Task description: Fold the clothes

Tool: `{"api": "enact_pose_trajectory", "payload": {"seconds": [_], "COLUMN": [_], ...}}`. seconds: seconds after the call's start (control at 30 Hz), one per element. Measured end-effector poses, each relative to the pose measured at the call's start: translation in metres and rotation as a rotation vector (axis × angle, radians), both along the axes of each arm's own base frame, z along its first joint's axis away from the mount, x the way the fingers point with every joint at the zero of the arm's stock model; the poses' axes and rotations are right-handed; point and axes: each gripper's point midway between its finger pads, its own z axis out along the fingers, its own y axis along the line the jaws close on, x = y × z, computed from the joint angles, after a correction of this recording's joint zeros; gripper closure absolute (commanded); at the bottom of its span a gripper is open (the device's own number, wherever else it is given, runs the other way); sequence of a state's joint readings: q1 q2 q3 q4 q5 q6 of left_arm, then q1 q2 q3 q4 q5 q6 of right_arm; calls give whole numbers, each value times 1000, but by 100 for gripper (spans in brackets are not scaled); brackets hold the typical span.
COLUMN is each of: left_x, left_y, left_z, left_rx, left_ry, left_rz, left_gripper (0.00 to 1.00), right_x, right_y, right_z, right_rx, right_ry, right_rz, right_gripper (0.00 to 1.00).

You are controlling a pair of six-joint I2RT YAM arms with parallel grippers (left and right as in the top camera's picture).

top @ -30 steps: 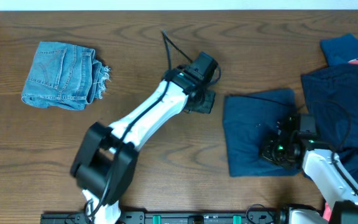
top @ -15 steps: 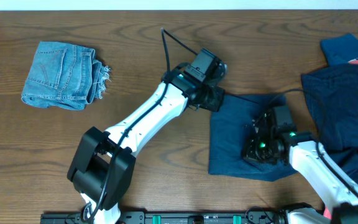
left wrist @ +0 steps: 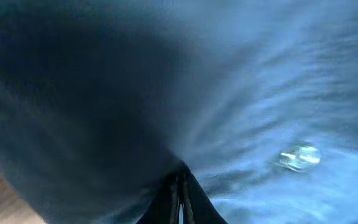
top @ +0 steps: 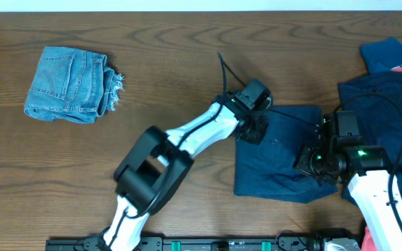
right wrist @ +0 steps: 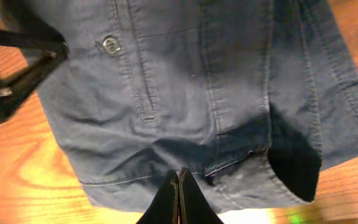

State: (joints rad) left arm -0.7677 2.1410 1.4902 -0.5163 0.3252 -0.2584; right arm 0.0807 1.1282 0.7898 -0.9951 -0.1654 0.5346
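Navy shorts (top: 278, 157): lie flat on the table (top: 187, 56), right of centre, with one gripper at their edge and the other above them.
Left gripper (top: 251, 129): at the shorts' upper-left corner; fingers pressed together, pinching the cloth.
Right gripper (top: 313, 162): above the shorts; fingers closed, holding nothing.
Overhead only: folded denim shorts (top: 68, 84) with a frayed hem lie well apart at the far left. A pile of clothes (top: 382, 118) in navy, blue and coral-red sits at the right edge, just beside the navy shorts.
Left wrist only: blurred dark-blue cloth fills the picture, with creases fanning out from the closed fingertips (left wrist: 174, 193).
Right wrist only: sharp detail of the shorts, with a button (right wrist: 110, 44), stitched seams and a slit pocket. The other arm's black fingers show at the upper-left corner of the cloth.
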Motion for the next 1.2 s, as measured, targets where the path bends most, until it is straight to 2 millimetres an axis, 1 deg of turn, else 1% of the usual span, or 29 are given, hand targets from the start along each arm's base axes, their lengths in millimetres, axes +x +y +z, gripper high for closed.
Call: {"api": "enact_pose_trajectory", "payload": {"seconds": [0.1,0.17,0.33,0.4,0.43,0.47,0.5,0.6,0.67,0.73,0.8,0.87,0.93,0.97,1.1,1.2], "left_x": [5,9,26,37,41,45,47,52,53,52,52,52,52,52,49,48], "left_y": [12,23,61,78,84,90,96,108,110,110,110,110,110,110,113,113], "left_z": [-4,-4,-6,-6,-5,-5,-5,-4,-2,1,4,8,13,15,20,20], "left_rx": [65,125,263,289,297,306,317,340,349,349,344,338,335,334,338,338], "left_ry": [-20,-43,-92,-99,-100,-102,-102,-106,-111,-113,-118,-123,-127,-128,-123,-123], "left_rz": [36,67,142,184,198,212,224,250,253,253,253,255,256,256,256,256], "left_gripper": [94,94,94,94,94,94,94,94,94,94,94,94,94,94,94,94], "right_x": [4,4,6,14,17,20,21,18,22,34,50,61,66,66,65,61], "right_y": [-1,-2,1,10,15,22,27,44,52,61,71,79,83,83,86,89], "right_z": [0,0,-2,-4,-5,-9,-13,-32,-43,-46,-40,-32,-28,-28,-29,-34], "right_rx": [-9,-17,-20,5,15,27,37,63,86,119,159,191,209,214,237,247], "right_ry": [-17,-20,-27,-51,-64,-73,-74,-53,-56,-99,-179,-245,-270,-271,-256,-231], "right_rz": [6,29,97,148,168,200,223,297,321,342,367,384,389,387,379,383], "right_gripper": [90,89,89,85,81,73,71,70,71,70,70,76,88,91,97,99]}}
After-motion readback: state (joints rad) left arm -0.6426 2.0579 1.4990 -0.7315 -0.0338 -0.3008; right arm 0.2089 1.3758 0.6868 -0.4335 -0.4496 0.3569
